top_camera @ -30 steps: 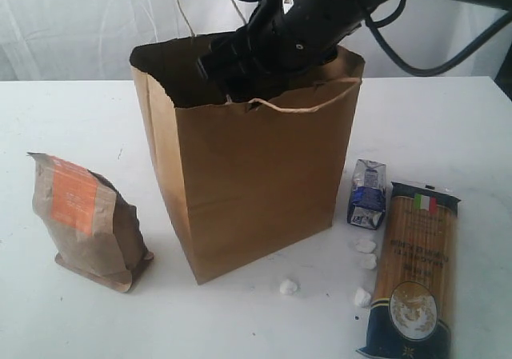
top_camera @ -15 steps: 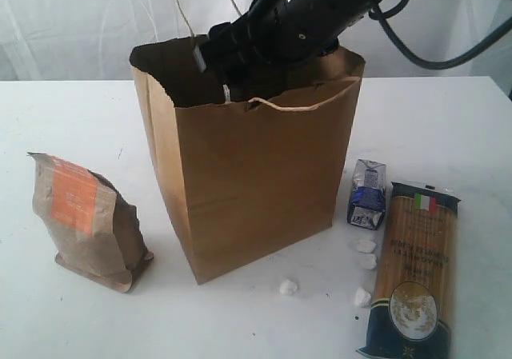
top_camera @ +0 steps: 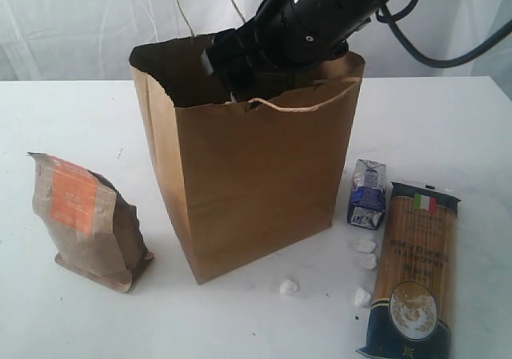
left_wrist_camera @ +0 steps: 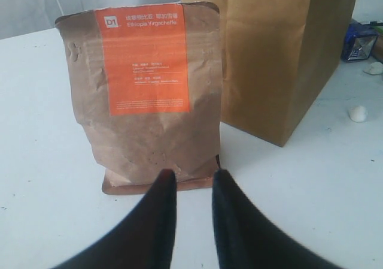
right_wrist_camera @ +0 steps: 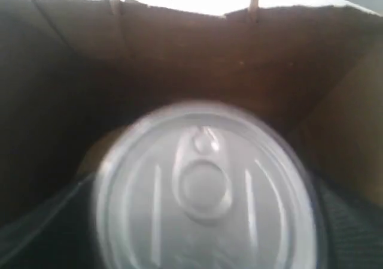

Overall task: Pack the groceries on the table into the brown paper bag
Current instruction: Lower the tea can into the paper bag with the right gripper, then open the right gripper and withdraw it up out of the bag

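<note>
facing "ethiopia yirgacheffe" pouch (left_wrist_camera: pixel 146 95), left hand (left_wrist_camera: pixel 192 175) barely parted, empty; right hand (top_camera: pixel 234 69) grip unclear.

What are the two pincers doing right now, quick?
Left pincer: almost closed, a narrow gap, holding nothing.
Right pincer: inside the brown paper bag, straddling the pull-tab can; whether it grips it cannot be told.
</note>
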Controlling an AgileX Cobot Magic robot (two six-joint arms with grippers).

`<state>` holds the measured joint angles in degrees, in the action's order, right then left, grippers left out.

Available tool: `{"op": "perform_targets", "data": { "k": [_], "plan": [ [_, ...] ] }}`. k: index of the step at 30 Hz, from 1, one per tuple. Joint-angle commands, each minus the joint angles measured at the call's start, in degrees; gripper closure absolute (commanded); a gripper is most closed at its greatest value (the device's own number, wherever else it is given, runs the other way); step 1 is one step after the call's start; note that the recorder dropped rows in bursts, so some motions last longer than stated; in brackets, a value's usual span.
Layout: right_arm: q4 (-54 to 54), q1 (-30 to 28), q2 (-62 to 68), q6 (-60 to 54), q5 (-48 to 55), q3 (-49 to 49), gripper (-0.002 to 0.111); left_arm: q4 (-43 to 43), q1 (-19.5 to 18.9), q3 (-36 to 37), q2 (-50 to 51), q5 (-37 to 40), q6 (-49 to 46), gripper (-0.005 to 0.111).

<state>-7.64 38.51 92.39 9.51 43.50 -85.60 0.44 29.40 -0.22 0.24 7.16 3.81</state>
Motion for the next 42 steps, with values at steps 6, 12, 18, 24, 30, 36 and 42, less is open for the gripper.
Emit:
{"op": "perform_targets", "data": {
  "k": [6,12,18,24,30,36,42],
  "plan": [
    [-1.1,-0.3,0.2,-0.7,0.9,-0.6,0.003,-0.1,-0.1,0.2,-0.2,0.1,0.3,0.078],
    [-1.1,-0.3,-0.1,-0.7,-0.1,-0.6,0.003,-0.1,-0.1,0.2,-0.2,0.1,0.3,0.078],
    [-0.9,-0.3,-0.6,-1.1,-1.9,-2.5,0.003,-0.1,-0.1,0.2,-0.2,0.1,0.3,0.078],
    [-0.9,-0.3,-0.6,-2.2,-1.2,-3.9,0.003,-0.1,-0.1,0.2,-0.2,0.1,0.3,0.078],
    [-1.0,-0.3,-0.9,-2.2,-1.0,-3.9,0.003,-0.1,-0.1,0.2,-0.2,0.1,0.3,0.078],
    [-8.0,-0.3,-6.9,1.2,2.6,-3.9,0.012,-0.1,-0.1,0.2,-0.2,0.1,0.3,0.078],
    [-14.5,-0.3,-17.1,5.5,9.3,-1.8,0.014,-0.1,-0.1,0.2,-0.2,0.1,0.3,0.078]
  ]
}}
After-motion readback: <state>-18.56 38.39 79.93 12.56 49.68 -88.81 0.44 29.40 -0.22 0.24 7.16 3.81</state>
